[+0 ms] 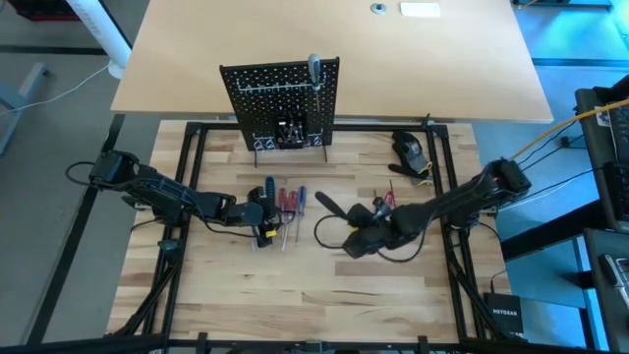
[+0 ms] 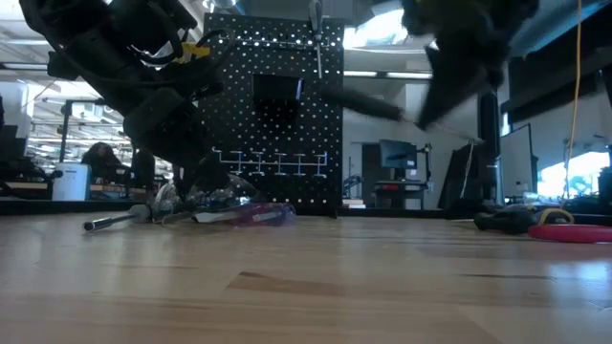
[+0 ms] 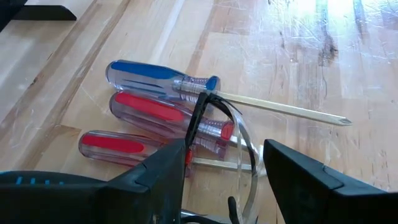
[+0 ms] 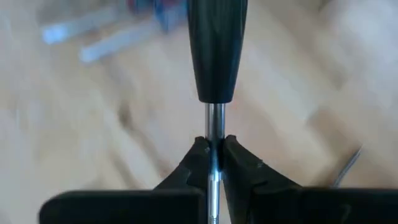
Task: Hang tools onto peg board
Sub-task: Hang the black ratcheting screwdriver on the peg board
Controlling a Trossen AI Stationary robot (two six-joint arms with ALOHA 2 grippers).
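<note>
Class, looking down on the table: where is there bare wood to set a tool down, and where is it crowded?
Free: the near strip of table, below both arms. Crowded: the screwdrivers by the left gripper, and around the right gripper gripping a black-handled screwdriver.

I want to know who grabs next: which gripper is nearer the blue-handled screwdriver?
Left. The left gripper hovers open right over the blue-handled screwdriver and its red-handled neighbours; the right gripper, shut on a black-handled screwdriver, is off to the side.
</note>
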